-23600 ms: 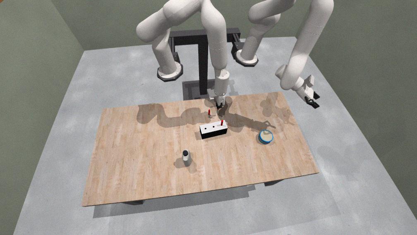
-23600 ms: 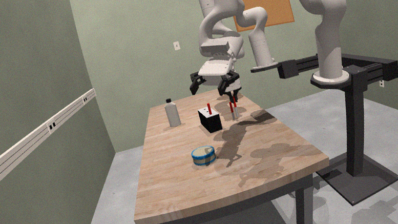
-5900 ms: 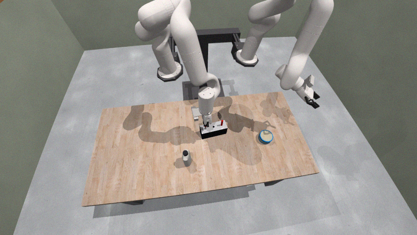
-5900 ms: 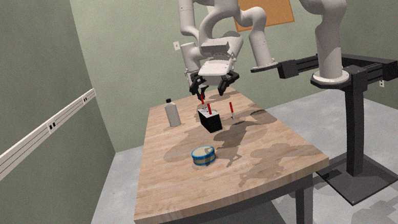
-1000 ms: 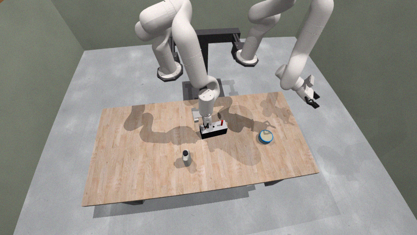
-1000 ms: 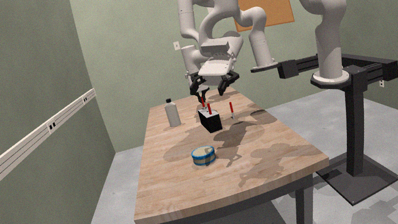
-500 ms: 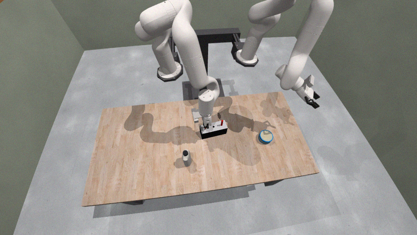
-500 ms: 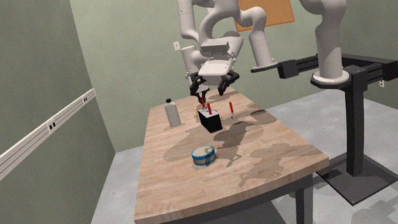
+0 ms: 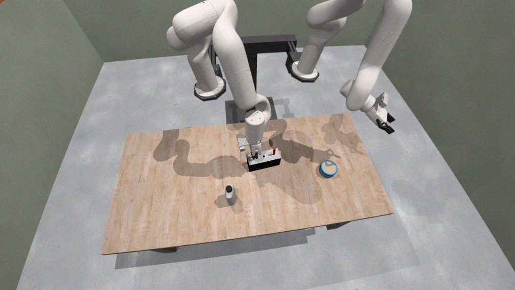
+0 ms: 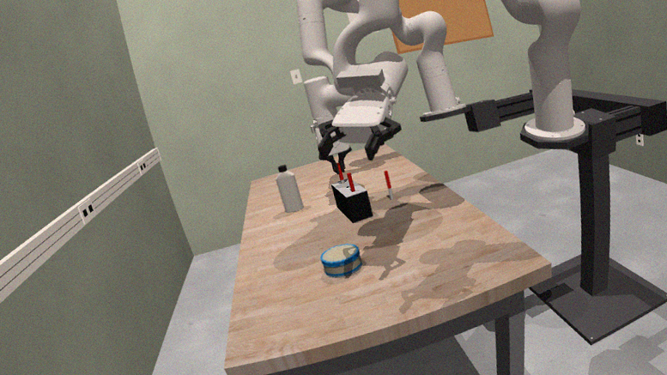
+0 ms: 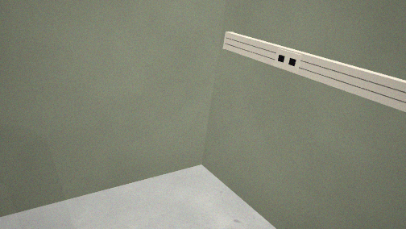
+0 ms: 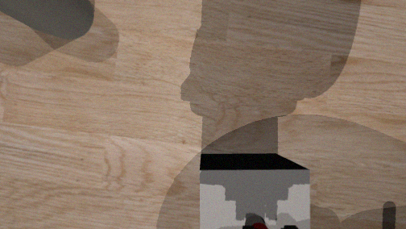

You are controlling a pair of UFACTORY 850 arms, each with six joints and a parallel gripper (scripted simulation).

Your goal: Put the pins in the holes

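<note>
The black block with a light top [image 9: 264,165] [image 10: 354,207] [image 12: 254,177] stands mid-table. One pin [image 9: 274,151] [image 10: 350,183] stands in its right-end hole in the top view, with red showing. The middle hole [image 9: 263,156] is empty. My right gripper [image 9: 254,156] [image 10: 339,168] is shut on a second pin [image 10: 340,172] [image 12: 259,226], red end up, at the block's left end. How deep its lower end sits is unclear. A third pin [image 10: 387,180] stands upright beside the block, its pale lower part showing; the top view hides it. My left gripper [image 9: 385,125] is open, beyond the table's right edge.
A grey bottle with a black cap [image 9: 230,195] [image 10: 289,191] stands in front of the block, left of it in the top view. A round blue-rimmed tin [image 9: 328,168] [image 10: 341,260] sits to the right. The left wrist view shows only walls and floor.
</note>
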